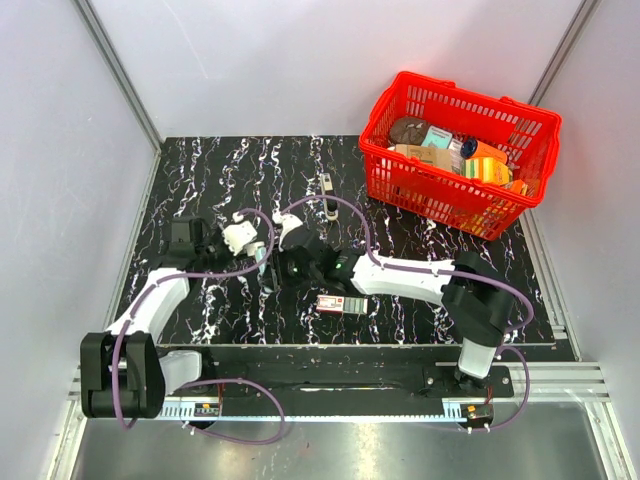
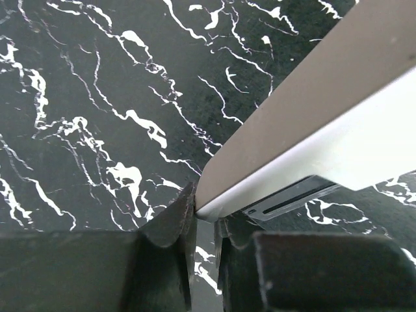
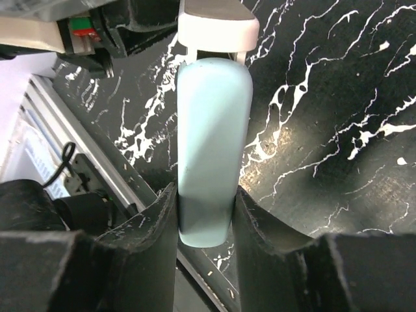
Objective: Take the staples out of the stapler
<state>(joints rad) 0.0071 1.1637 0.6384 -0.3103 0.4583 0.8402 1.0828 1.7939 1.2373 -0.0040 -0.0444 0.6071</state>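
Note:
The light-blue stapler (image 3: 211, 143) is held above the black marble table between both arms, left of centre (image 1: 264, 259). My right gripper (image 3: 205, 221) is shut on its blue body near one end. Its paler whitish end (image 3: 218, 29) points away toward my left arm. My left gripper (image 2: 207, 218) is shut on that pale end (image 2: 312, 123), pinching its corner. A metal strip with a slot (image 2: 292, 203) shows under the pale part. In the top view the left gripper (image 1: 250, 245) and right gripper (image 1: 283, 262) almost touch. No staples can be seen.
A small red-and-white box (image 1: 342, 304) lies just in front of the right arm. A slim black-and-silver object (image 1: 328, 195) lies further back at mid-table. A red basket (image 1: 400, 110) full of items stands at the back right. Purple cables loop over both arms.

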